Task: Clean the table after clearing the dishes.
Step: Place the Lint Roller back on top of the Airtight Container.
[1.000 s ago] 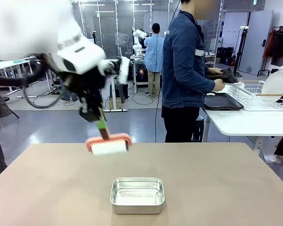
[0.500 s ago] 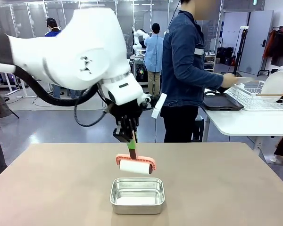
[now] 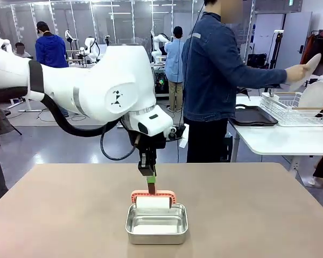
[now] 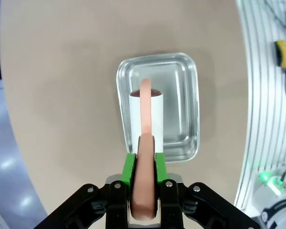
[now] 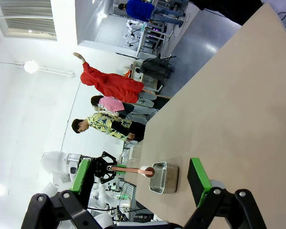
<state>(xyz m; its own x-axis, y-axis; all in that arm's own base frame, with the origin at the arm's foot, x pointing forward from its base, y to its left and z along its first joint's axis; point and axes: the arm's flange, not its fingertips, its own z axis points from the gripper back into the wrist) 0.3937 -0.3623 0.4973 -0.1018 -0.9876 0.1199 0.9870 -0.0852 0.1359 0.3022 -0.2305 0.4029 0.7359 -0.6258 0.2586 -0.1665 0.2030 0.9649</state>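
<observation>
Left gripper clamped on salmon-handled lint roller. Handle upright, white roll level, its axis along the long side of the small rectangular steel pan. Roll's underside is hidden, so contact can't be told. Matte beige table runs left-right, near corners cut off. Right gripper jaws wide, empty. Round white plate is off the table, in the person's hand.

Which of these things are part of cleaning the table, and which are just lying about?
Job in hand: table; orange roller in the left hand; steel pan, perhaps the roller's rest.
Just about: white plate in wire rack; dark tray; white side table.
</observation>
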